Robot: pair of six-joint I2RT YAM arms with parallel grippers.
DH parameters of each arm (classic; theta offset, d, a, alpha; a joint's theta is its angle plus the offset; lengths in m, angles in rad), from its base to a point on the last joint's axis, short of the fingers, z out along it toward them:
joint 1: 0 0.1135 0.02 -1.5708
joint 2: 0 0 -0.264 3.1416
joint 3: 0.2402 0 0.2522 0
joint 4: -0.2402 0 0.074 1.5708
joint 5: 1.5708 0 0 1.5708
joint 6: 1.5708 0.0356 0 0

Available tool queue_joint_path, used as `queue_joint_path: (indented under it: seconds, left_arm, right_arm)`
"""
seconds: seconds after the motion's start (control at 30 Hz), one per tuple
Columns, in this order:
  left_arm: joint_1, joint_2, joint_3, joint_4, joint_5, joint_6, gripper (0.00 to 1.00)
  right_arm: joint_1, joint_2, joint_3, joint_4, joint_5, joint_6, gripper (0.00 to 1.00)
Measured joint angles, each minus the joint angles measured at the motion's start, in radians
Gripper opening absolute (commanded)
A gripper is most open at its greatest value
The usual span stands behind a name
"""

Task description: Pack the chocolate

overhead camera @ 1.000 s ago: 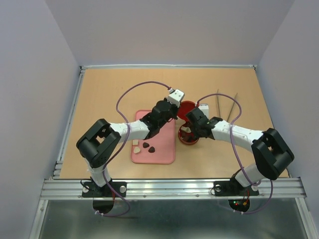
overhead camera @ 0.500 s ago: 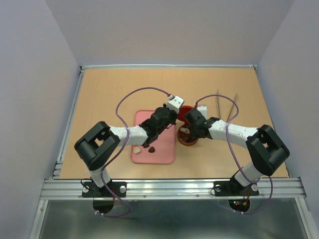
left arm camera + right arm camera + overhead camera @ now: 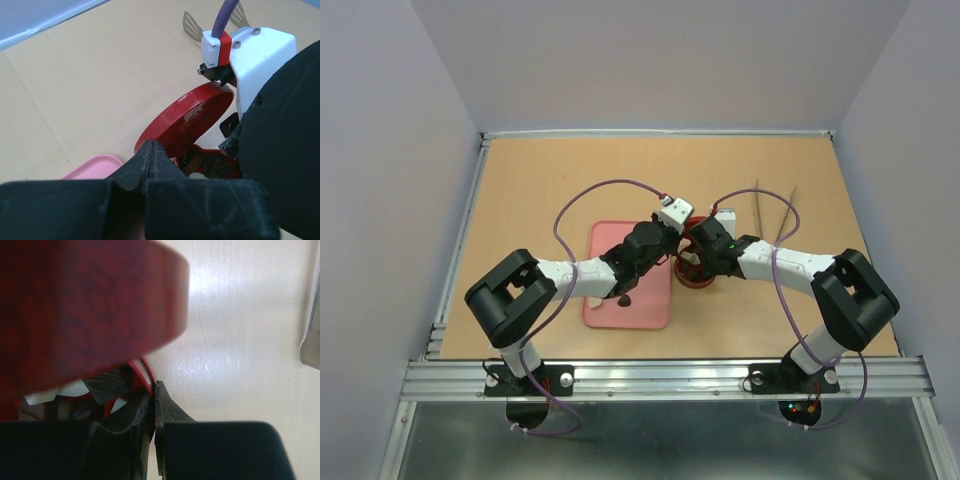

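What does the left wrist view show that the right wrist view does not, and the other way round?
Only the left wrist view shows the left gripper, shut on the rim of the red lid, a corner of the pink tray and the right arm's white wrist housing. Only the right wrist view shows the right gripper, which seems to pinch the rim of the tin. Both views show the red lid tilted up over the open tin, and the bare table.

I'm seeing table (image 3: 520, 190) reading as smooth pale wood grain; tin (image 3: 696, 283) and lid (image 3: 192, 117) showing glossy red; left gripper (image 3: 150, 152) looking matt black plastic, scuffed.
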Motion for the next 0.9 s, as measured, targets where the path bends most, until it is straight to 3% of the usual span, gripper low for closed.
queue_joint_path:
  seconds: [0.17,0.37,0.77,0.9]
  left_arm:
    - [-0.004,-0.003,-0.010,0.004,-0.003,-0.006,0.00]
    - [-0.015,-0.003,-0.029,-0.003,-0.004,-0.019,0.00]
    - [-0.027,-0.003,-0.032,-0.010,-0.008,-0.032,0.00]
    - [-0.050,-0.003,-0.042,-0.022,-0.018,-0.056,0.00]
  right_arm:
    - [0.000,0.000,0.000,0.000,0.001,0.003,0.01]
    - [0.000,0.000,0.000,0.014,0.000,0.003,0.16]
    - [-0.001,-0.034,0.000,0.045,0.001,0.004,0.16]
    - [-0.001,-0.035,0.000,0.045,0.001,0.000,0.20]
